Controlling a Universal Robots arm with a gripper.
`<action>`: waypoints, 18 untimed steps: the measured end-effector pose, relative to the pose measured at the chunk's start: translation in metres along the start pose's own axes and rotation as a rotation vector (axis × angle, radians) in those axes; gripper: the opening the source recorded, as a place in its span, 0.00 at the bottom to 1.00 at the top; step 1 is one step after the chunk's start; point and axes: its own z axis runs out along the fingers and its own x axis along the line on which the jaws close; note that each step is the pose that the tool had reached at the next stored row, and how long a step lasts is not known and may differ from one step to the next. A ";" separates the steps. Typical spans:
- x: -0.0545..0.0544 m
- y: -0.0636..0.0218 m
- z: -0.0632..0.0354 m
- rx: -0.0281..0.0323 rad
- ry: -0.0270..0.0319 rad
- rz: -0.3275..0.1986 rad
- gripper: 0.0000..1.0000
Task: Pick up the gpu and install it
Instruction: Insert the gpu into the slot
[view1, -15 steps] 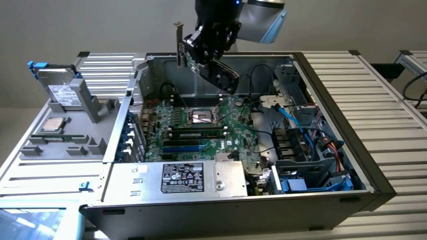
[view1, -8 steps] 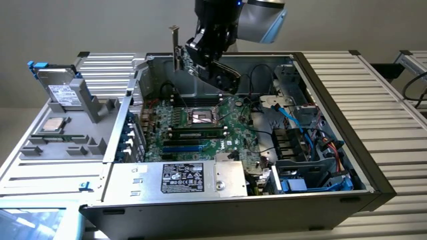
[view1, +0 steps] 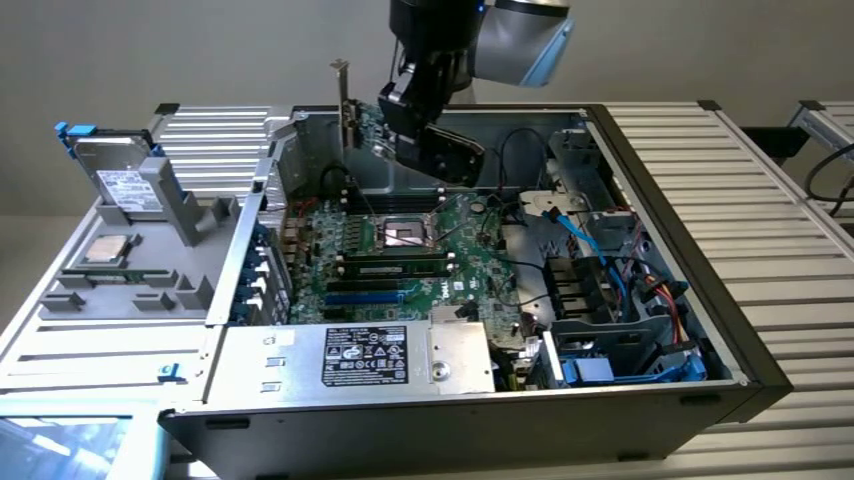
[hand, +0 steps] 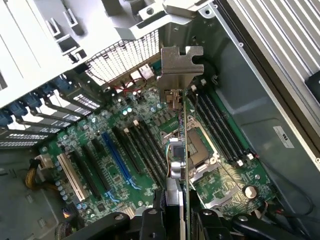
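Observation:
My gripper (view1: 422, 132) hangs over the back of the open computer case (view1: 747, 330) and is shut on the gpu (view1: 454, 152). The card is tilted, with its black cover toward the exterior view's right, a strip of green board at its other side and its silver end bracket (view1: 342, 85) sticking up above the case wall. In the wrist view the gpu (hand: 183, 145) is edge-on, with the bracket (hand: 177, 70) at the far end and my gripper (hand: 177, 222) clamping the near end. The green motherboard (hand: 100, 180) lies below it, and its blue expansion slot (hand: 117, 156) sits off to one side of the card.
A labelled power supply (view1: 367, 355) fills the case's front. Blue cables (view1: 587, 240) and drive bays run along the exterior view's right side. A memory stick (view1: 394, 268) sits on the board. On a grey tray (view1: 120, 320) at the left stand a white-labelled drive (view1: 127, 185) and a processor (view1: 107, 250).

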 end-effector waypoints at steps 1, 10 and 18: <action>0.000 0.0000 0.0003 0.0007 0.0017 -0.018 0.29; 0.000 -0.0003 0.0025 0.0059 0.0169 -0.180 0.29; 0.000 -0.0003 0.0033 0.0416 0.0259 -0.286 0.29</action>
